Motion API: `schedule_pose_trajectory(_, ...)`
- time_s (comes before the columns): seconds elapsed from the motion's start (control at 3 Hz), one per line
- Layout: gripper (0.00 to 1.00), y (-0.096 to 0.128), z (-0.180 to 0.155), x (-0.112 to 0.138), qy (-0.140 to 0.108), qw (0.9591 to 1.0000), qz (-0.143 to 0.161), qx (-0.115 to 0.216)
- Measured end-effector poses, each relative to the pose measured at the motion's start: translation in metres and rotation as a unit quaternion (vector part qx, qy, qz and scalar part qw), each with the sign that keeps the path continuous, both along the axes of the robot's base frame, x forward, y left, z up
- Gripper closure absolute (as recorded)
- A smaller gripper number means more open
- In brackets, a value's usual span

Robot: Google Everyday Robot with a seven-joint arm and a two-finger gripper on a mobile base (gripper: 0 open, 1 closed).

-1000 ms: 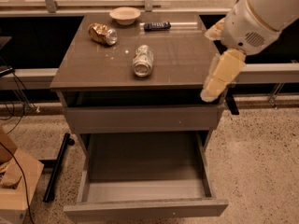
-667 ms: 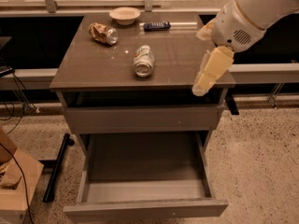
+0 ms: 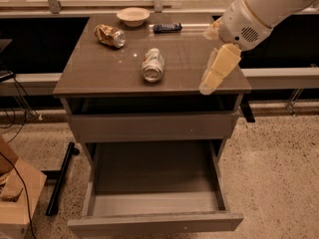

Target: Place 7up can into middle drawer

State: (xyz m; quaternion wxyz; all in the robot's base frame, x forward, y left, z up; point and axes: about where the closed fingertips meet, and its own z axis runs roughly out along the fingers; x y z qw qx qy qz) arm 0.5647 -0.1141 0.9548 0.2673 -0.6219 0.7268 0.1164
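Small pale silver-white 7up can with green band point(image 3: 153, 64) lies on its side near the centre of the grey-brown cabinet top point(image 3: 99, 76). It is not upright and nothing touches it. Its long axis runs roughly 12-to-6 o'clock, tipped slightly toward 1-to-7, with the round silver end facing 6 o'clock, toward the front edge. The cream two-finger gripper point(image 3: 213, 59) on the white arm hangs over the right part of the top, near the 3 o'clock edge. Its jaws look parted and hold nothing. Key relation: the can sits at about 9 o'clock from the gripper, clearly apart, with bare top between them. The reach therefore goes toward 9 o'clock, and the jaws likely need to close across the can's short width, i.e. along 9-to-3. The can is round and on its side, so a nudge could roll it sideways. The wide grey metal middle drawer with low front strip point(image 3: 154, 222) is pulled fully out at 6 o'clock below the can, tray open. The grey drawer with taller plain front panel point(image 3: 149, 127) sits just above it. Crushed gold-brown can point(image 3: 110, 35) lies at 11 o'clock from the 7up can, well apart. Pale shallow bowl point(image 3: 133, 16) and flat black object point(image 3: 167, 28) sit at the 12 o'clock back edge. Judged stage: approach, grasp not yet made.
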Motion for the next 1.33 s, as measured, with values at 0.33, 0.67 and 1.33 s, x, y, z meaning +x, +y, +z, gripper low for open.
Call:
schedule_pose_trajectory(0.33,0.0,0.001,-0.008,0.002,0.014,0.9997,-0.021,0.0)
schedule_pose_trajectory(0.67,0.0,0.02,-0.023,0.018,0.013,0.9991,-0.033,0.021)
schedule_pose_trajectory(1.33,0.0,0.053,-0.045,0.06,0.003,0.9955,-0.055,0.077)
